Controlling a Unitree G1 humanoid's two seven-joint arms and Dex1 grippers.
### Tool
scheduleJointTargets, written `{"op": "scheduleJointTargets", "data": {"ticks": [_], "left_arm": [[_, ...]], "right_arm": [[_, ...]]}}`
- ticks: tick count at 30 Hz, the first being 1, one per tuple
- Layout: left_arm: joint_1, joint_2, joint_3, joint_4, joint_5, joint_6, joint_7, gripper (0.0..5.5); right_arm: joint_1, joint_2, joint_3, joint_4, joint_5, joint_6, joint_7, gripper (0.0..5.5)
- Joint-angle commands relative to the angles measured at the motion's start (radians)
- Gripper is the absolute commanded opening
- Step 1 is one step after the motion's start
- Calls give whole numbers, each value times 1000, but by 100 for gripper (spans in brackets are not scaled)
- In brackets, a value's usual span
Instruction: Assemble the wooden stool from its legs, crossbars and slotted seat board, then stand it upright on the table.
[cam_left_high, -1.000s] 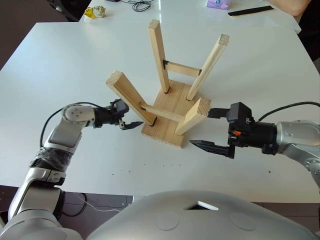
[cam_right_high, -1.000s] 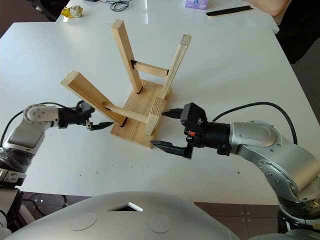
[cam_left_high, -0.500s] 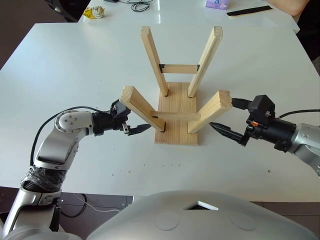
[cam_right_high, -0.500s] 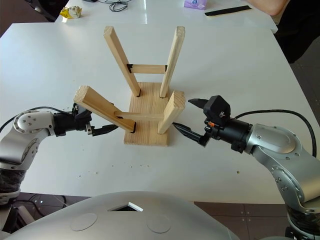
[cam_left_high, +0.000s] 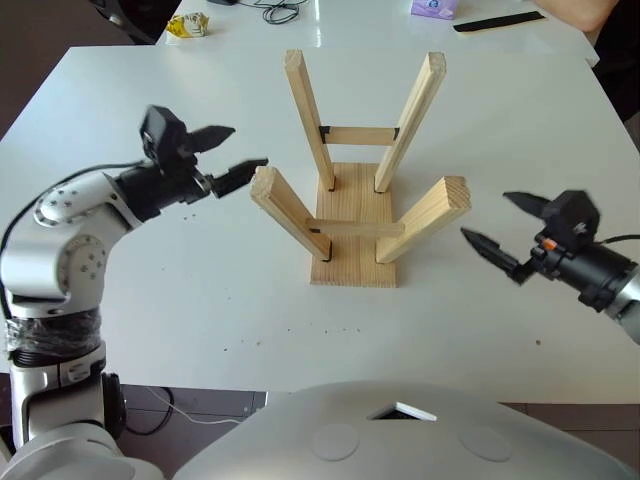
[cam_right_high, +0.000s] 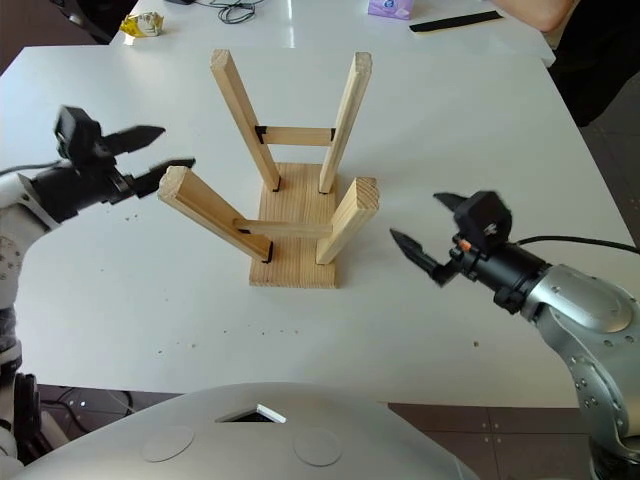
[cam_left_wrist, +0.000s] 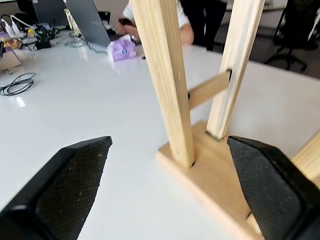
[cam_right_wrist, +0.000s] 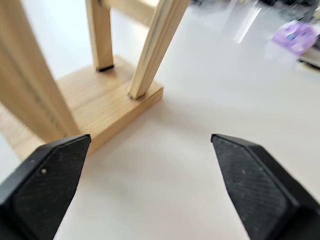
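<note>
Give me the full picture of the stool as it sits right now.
The stool is pale wood, assembled but upside down: its seat board lies flat on the white table, four legs splay upward, one crossbar joins the far pair, another the near pair. Nothing touches it; the left gripper and right gripper sit apart at either side, jaws open.

The seat board (cam_left_high: 353, 268) lies flat in the middle of the desk (cam_left_high: 150, 300). Four legs (cam_left_high: 308, 118) stand up from it: two at the far end, and two at the near end leaning out to left and right. A crossbar (cam_left_high: 358, 136) joins each pair. The left gripper (cam_left_high: 248, 146) hangs left of the stool, just beside the top of the near-left leg (cam_left_high: 288, 212). The right gripper (cam_left_high: 485, 216) is right of the near-right leg (cam_left_high: 425, 218), apart from it. Along the desk's far edge lie a packet (cam_left_high: 189, 24) at left, then a cable (cam_left_high: 285, 10), a box (cam_left_high: 435, 8) and a strip (cam_left_high: 497, 21) at right.
</note>
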Motion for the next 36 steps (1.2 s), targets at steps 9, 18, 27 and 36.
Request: {"op": "scheduleJointTargets", "data": {"ticks": [9, 18, 27, 36], "left_arm": [[-171, -86, -28, -358, -328, 133, 540, 359], [-325, -115, -54, -330, -319, 80, 624, 359], [-328, -107, -25, -307, -453, 84, 704, 359], [-266, -117, -50, -352, -572, 80, 816, 359]], "right_arm": [[-642, 276, 217, -88, 300, 83, -766, 413], [-952, 349, 359, -11, 398, 139, -899, 413], [-983, 290, 300, 76, 502, 101, -939, 413], [-832, 243, 316, 19, 455, 98, -938, 413]]}}
